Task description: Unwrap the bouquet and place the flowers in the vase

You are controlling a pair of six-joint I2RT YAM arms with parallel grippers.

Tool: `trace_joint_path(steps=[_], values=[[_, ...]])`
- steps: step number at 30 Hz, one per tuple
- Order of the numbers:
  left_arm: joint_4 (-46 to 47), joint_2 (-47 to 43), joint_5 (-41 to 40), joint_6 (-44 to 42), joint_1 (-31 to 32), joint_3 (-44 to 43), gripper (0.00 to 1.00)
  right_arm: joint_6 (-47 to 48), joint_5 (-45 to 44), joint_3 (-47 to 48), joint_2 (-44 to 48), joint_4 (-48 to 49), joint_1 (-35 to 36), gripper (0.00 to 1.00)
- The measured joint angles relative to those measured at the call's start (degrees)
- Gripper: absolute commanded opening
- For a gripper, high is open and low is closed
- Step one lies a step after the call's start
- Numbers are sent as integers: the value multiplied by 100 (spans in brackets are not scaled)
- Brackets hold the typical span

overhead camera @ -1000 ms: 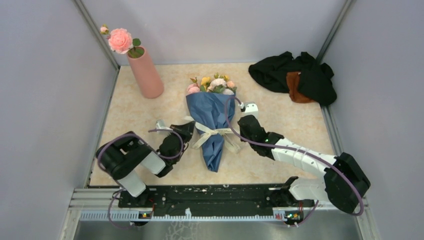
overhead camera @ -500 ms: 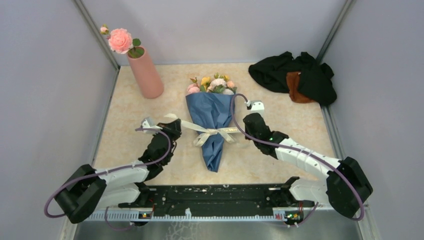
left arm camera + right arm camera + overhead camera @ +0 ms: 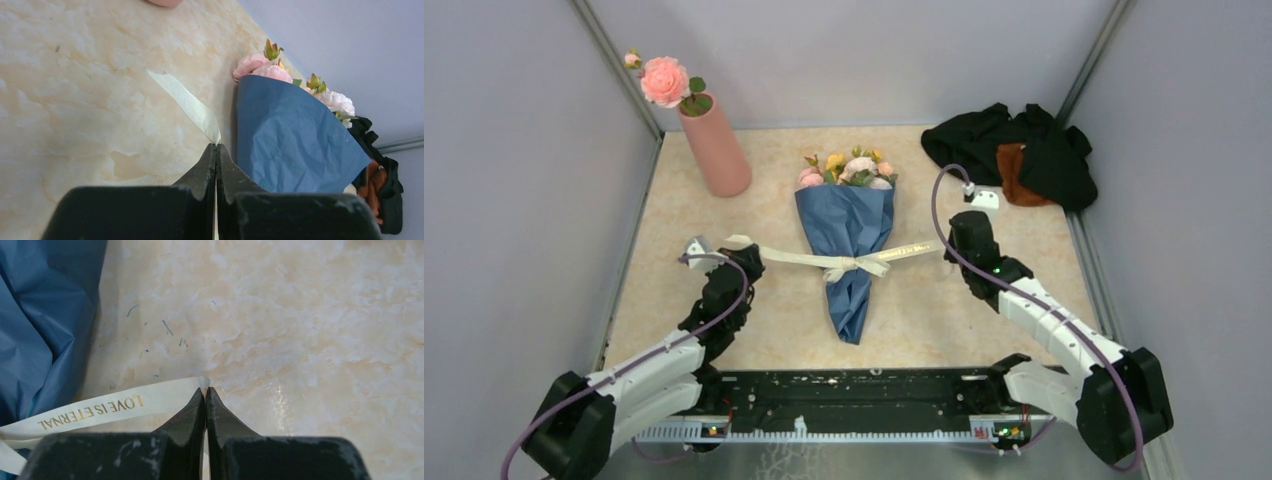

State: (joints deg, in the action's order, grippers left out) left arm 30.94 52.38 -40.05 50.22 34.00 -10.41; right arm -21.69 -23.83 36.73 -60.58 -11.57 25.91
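At the far left corner of the table [image 3: 944,315], the vase [image 3: 716,150] is standing upright and holding a large pink rose [image 3: 665,81] with a small bud. The bouquet [image 3: 849,225] is lying mid-table with its narrow tip pointing near, and its blue paper cone is holding the flowers [image 3: 849,168] at the far, wide end. The ribbon [image 3: 794,257] is stretching left and right from a small knot across the cone. The left gripper [image 3: 216,147], its arm reaching low over the table, is clamping fully closed on the ribbon's left end. The right gripper [image 3: 205,390], its arm likewise extended, is pinching the gold-lettered right end. A black and brown cloth heap [image 3: 1014,145] is lying at the far right.
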Motion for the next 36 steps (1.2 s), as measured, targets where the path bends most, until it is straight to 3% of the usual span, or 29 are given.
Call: trace_joint_path(steps=[10,24,36], values=[[-990,-444,669,-61,-684,-39,0,-48,140,4,68,-50,-363,0],[-2017,-1106,1209,-201,-1751,-260,0,-205,778,4,79,-63,-1917,0],[-2682,-1156,1333,-531,-2302,-671,0,-260,1169,15,173,-160,-2702,0]])
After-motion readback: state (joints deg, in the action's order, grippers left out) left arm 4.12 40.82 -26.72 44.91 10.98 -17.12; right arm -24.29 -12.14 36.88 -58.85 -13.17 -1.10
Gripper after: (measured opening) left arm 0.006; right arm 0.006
